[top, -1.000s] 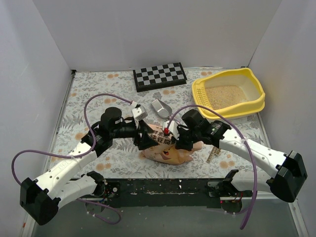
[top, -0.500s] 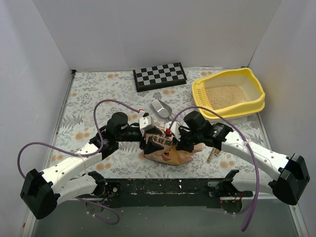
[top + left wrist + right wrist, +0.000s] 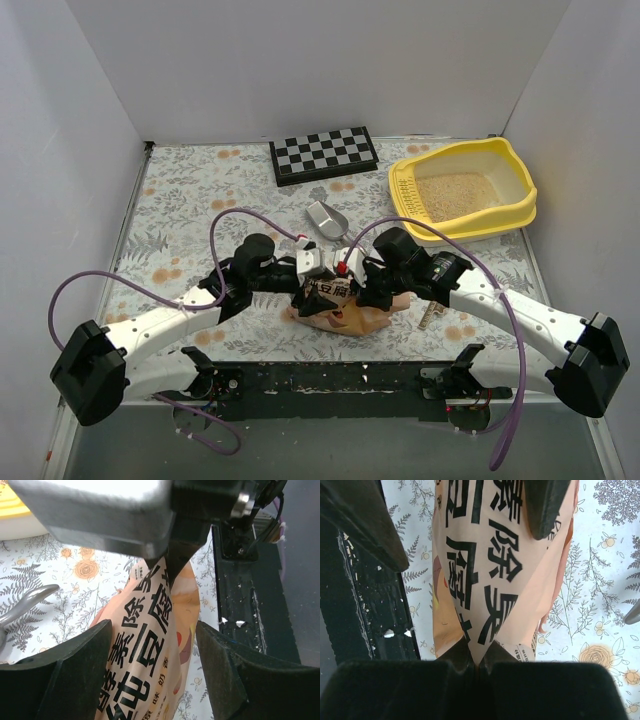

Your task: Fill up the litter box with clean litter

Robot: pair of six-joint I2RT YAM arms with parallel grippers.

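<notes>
**Right gripper** point(image 3: 479, 666): clamped on a tapered edge of the peach-orange crinkled bag point(image 3: 345, 310) printed with black characters. **Left gripper** point(image 3: 150, 650): fingers spread, straddling the same bag without pinching it. The bag's bulk lies on the floral-patterned table point(image 3: 180, 200) between the two arms, near their bases. The large yellow plastic litter box point(image 3: 505, 220) stands at the far right, well apart from the bag and nearer the right arm, its long axis roughly left to right. Pale beige clean litter point(image 3: 458, 190) covers its floor. A pour would likely carry the bag rightward and away from the bases.
</notes>
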